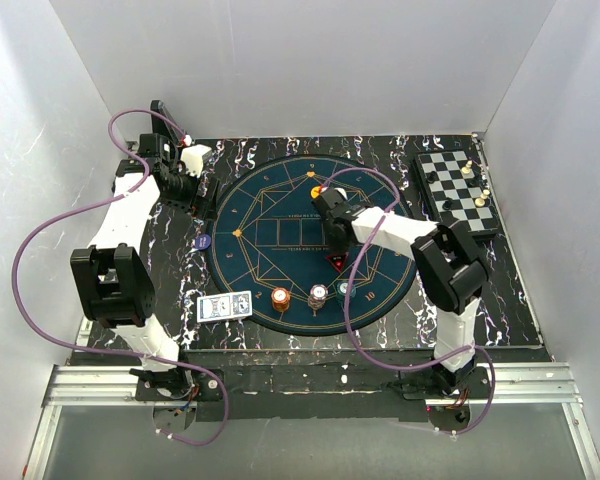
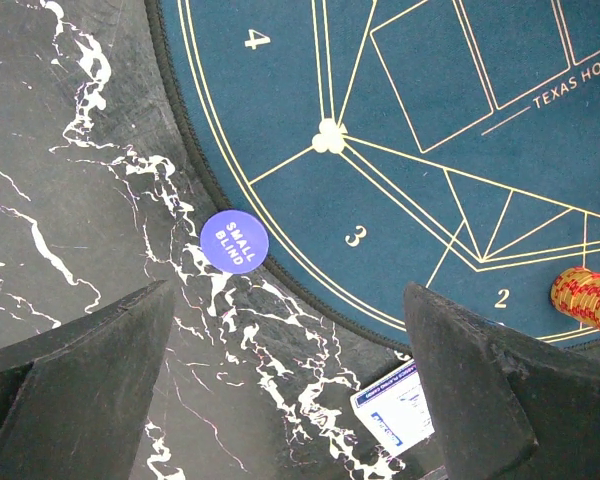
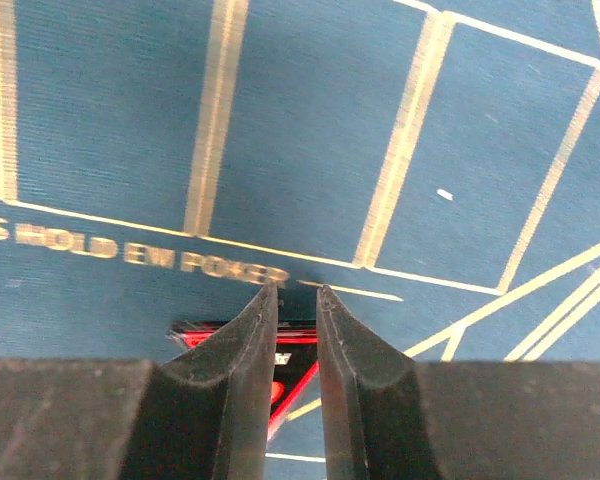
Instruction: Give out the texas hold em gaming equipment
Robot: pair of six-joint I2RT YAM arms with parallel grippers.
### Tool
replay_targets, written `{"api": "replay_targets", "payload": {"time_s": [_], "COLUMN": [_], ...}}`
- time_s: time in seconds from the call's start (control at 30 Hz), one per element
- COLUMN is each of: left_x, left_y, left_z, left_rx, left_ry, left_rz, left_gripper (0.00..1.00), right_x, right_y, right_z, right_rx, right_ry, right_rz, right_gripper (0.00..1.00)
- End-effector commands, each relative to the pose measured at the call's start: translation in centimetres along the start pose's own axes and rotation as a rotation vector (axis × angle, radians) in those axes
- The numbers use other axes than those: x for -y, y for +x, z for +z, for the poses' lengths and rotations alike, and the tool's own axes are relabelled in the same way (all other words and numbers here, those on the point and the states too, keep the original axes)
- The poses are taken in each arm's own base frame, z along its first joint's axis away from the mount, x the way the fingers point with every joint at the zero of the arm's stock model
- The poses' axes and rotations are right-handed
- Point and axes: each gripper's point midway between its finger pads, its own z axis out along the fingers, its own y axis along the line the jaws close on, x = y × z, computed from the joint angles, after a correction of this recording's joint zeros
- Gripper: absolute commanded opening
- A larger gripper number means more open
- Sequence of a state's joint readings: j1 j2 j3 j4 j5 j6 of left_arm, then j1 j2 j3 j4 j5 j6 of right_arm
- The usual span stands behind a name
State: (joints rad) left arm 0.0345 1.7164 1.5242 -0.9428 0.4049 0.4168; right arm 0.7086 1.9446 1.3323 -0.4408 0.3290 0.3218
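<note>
The left gripper hangs spread wide above the blue disc, left of the mat. The right gripper, nearly pressed together, is over the triangle marker; whether it pinches is unclear.

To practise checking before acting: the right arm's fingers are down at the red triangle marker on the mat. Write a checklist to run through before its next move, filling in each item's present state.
1. Right gripper over the triangle marker: ok.
2. Marker gripped by the fingers: cannot tell.
3. Left gripper open, empty: ok.
4. Left arm apart from right arm: ok.
5. Orange chip stack upright on the mat: ok.
</note>
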Motion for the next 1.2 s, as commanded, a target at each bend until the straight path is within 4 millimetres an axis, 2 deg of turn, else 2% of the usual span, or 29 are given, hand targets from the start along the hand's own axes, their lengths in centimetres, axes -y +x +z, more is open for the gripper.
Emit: {"api": "replay_targets", "payload": {"time_s": [0.0, 0.17, 0.23, 0.3, 0.43, 0.53, 0.63, 0.73, 0.87, 1.03, 1.17], "left_x": [0.7, 0.7, 0.7, 0.7, 0.6, 0.5, 0.5, 0.5, 0.4, 0.1, 0.1], "left_y": [-1.1, -1.0, -1.0, -1.1, -1.1, -1.1, -1.1, -1.1, -1.0, -1.1, -1.3], "left_z": [-2.1, -2.1, -2.0, -2.0, -2.2, -2.3, -2.2, -2.1, -1.9, -1.9, -2.0], "left_rx": [0.053, 0.052, 0.052, 0.051, 0.053, 0.052, 0.05, 0.046, 0.038, 0.033, 0.031], "left_ry": [-0.017, -0.013, -0.01, -0.012, -0.021, -0.029, -0.027, -0.02, -0.021, -0.028, -0.026], "left_rz": [0.037, 0.038, 0.04, 0.039, 0.044, 0.048, 0.048, 0.042, 0.042, 0.044, 0.041], "left_gripper": [0.98, 0.98, 0.98, 0.98, 0.98, 0.98, 0.98, 0.98, 0.98, 0.98, 0.98], "right_x": [6.2, 9.8, 10.3, 10.3, 8.4, 5.4, 1.9, -0.5, -1.8, -1.6, -0.9], "right_y": [2.9, 4.9, 5.0, 4.2, 1.1, -1.3, -2.5, -2.3, -1.0, 0.6, 0.8], "right_z": [-1.4, -2.9, -3.3, -3.9, -5.1, -5.8, -5.8, -4.9, -3.4, -1.5, -0.8], "right_rx": [-0.074, -0.113, -0.106, -0.08, 0.0, 0.057, 0.07, 0.052, -0.004, -0.049, -0.053], "right_ry": [0.184, 0.304, 0.306, 0.298, 0.182, 0.063, -0.029, -0.094, -0.137, -0.097, -0.049], "right_rz": [0.111, 0.199, 0.221, 0.235, 0.256, 0.2, 0.096, 0.026, -0.009, -0.061, -0.077], "right_gripper": [0.28, 0.26, 0.27, 0.28, 0.36, 0.46, 0.53, 0.56, 0.57, 0.57, 0.56]}}
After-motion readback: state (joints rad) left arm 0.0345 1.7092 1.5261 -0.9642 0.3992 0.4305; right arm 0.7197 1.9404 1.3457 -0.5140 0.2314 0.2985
